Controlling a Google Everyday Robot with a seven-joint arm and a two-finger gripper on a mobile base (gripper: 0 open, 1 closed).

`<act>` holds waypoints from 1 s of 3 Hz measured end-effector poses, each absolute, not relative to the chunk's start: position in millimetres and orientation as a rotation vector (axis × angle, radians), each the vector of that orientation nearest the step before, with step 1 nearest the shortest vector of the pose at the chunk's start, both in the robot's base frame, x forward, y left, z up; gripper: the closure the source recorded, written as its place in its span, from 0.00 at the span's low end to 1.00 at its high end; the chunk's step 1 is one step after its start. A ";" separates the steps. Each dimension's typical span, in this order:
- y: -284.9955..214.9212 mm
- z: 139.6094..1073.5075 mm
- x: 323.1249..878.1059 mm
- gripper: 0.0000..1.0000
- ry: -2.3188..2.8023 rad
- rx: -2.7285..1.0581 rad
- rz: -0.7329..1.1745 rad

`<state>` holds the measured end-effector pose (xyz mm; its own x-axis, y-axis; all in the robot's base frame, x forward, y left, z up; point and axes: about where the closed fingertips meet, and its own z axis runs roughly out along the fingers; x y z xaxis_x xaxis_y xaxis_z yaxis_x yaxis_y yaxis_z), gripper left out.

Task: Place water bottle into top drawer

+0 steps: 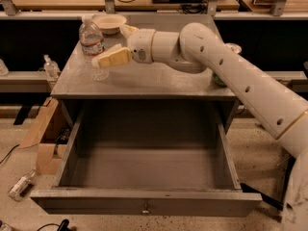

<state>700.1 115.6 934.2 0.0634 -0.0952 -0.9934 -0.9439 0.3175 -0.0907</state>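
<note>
The water bottle [92,43], clear with a white cap and a label band, stands upright at the front left of the grey cabinet top [154,81]. My gripper [109,45] is open right beside it on its right. The near yellowish finger [111,58] reaches in front of the bottle's lower part and the far finger [126,30] is still to the right of it. Whether they touch the bottle I cannot tell. The top drawer [144,200] is pulled fully out below the top, with its small pull at the centre of the front panel. Nothing lies inside it.
A shallow white bowl [109,22] sits behind the bottle. A green can [219,78] is mostly hidden behind my arm at the right edge. A small pump bottle [50,66] stands on a ledge at left. Cardboard [41,136] and a bottle [20,184] lie on the floor.
</note>
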 end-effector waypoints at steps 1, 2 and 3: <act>143.6 932.4 707.4 0.00 1.334 -1.060 0.928; 161.9 932.8 714.0 0.00 1.319 -1.065 0.955; 182.9 930.3 722.8 0.25 1.311 -1.086 0.960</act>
